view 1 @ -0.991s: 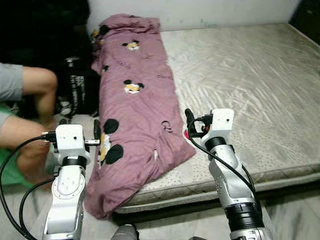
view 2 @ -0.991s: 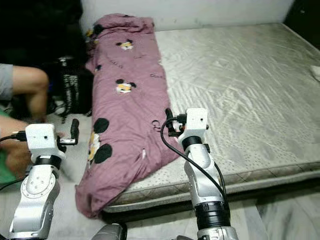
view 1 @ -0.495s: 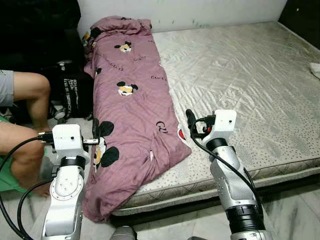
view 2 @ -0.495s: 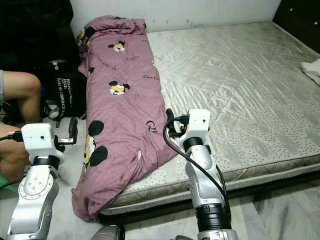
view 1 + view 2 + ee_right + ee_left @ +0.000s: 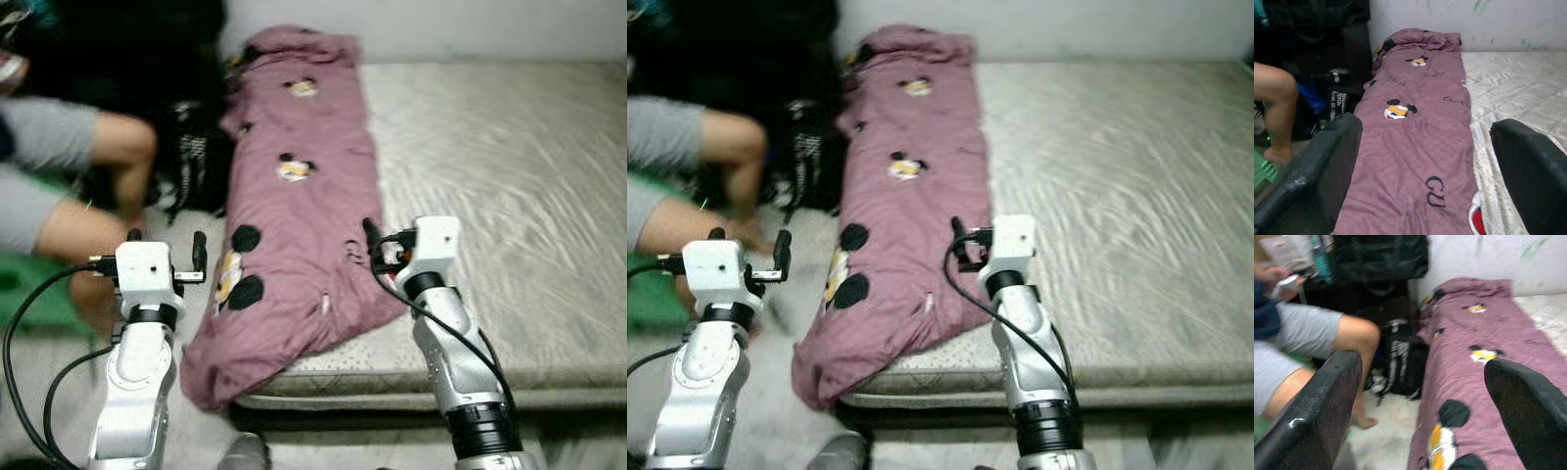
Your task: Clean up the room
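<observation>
Showing a person's hand [image 5: 1284, 280] holding something, left wrist view, purple blanket [image 5: 299, 196]

The camera has swung left; both grippers moved slightly.

Head stereo pair looking down over bed [image 5: 509, 196], both wrist views facing along purple blanket [image 5: 1420, 147]

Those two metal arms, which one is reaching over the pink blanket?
The right gripper: it hangs above the pink blanket near the mattress edge. The left gripper is over the floor, beside the bed.
</observation>
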Motion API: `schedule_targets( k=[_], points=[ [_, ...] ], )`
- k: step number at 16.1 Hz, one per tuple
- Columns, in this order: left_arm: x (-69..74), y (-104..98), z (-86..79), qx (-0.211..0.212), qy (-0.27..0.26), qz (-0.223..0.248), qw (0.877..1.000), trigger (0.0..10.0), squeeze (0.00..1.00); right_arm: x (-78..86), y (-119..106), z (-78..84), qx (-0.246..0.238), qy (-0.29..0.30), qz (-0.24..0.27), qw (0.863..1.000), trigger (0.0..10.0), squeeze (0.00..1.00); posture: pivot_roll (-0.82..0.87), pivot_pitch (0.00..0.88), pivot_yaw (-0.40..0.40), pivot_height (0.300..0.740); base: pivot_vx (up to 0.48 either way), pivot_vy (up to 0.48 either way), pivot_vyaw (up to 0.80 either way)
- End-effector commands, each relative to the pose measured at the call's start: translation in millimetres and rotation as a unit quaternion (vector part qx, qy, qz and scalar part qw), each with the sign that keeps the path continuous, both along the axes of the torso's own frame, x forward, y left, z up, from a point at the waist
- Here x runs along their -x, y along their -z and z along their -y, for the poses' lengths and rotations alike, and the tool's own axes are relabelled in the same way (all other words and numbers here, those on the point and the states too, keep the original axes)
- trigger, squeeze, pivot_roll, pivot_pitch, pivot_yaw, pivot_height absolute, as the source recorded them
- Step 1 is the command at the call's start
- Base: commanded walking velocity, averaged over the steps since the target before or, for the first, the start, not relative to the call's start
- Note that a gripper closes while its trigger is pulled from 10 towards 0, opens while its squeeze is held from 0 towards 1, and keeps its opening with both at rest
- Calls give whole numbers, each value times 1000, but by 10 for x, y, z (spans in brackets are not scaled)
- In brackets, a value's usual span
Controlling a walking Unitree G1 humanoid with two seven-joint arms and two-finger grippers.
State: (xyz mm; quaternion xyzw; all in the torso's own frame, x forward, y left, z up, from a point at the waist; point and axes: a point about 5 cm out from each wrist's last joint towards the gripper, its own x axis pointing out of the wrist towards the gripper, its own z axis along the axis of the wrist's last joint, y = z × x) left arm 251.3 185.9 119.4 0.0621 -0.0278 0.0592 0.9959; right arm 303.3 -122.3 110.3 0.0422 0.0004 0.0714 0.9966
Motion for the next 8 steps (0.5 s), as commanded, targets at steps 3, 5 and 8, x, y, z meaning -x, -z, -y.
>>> schedule_targets(
  k=[3,5,8],
  points=[
    [-4,24,-19,-11,-3,-8,1000,10000,0,-9,-39,-23,-11,2,5,1000,10000,0,73,61,-21,740,0,0,169],
    [-13,22,-16,-10,-3,-8,1000,10000,0,-12,-38,-22,-13,2,4,1000,10000,0,73,61,-21,740,0,0,0],
    [-23,15,-7,-13,-2,-5,1000,10000,0,-15,-39,-21,-19,4,4,1000,10000,0,73,66,-21,740,0,0,0]
  ],
)
